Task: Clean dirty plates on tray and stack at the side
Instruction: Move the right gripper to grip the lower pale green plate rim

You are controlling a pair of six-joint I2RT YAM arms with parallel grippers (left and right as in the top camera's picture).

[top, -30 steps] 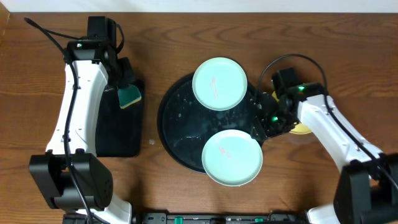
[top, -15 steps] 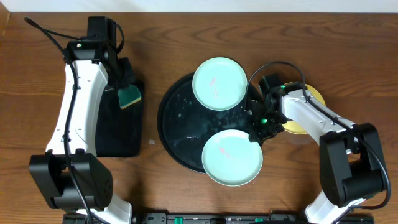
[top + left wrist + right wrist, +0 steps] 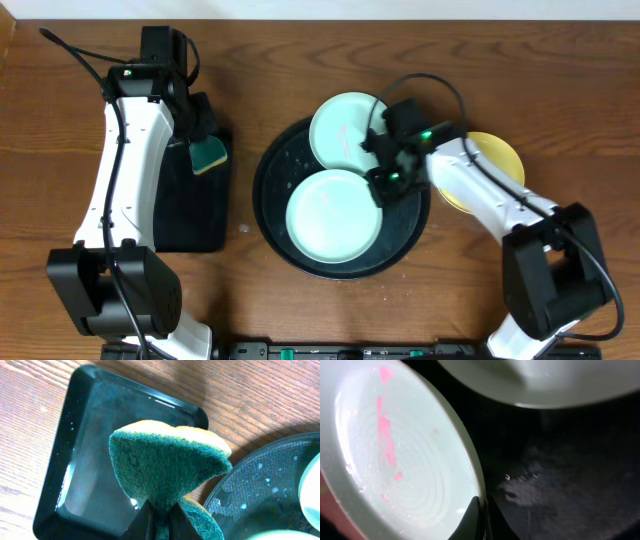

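Two mint plates are on or over the round tray [image 3: 272, 172], and one yellow plate is off it.

Nearest me, the near mint plate [image 3: 325, 220] is held over the tray, left of centre. My right tool [image 3: 385, 182] is at that plate's right edge. The right wrist view shows its fingers pinched almost together on the rim, so it has hold of the plate. Pink smears [image 3: 384, 430] and droplets sit on the plate's face. The tray floor beside it is wet and speckled.

The yellow plate [image 3: 498, 156] is on the tabletop [image 3: 560, 90] just right of the tray, partly under my right arm. I can't tell if it touches the tray rim.

On the left, my left tool [image 3: 161, 520] is clamped on a green-and-yellow sponge [image 3: 165, 465], which is folded by the pinch. It is over the right side of the wet rectangular tray [image 3: 52, 467].

Farthest out, the far mint plate [image 3: 338, 128] sits at the tray's far rim and overhangs it. The near plate's far edge is right by it; I can't tell if they touch.
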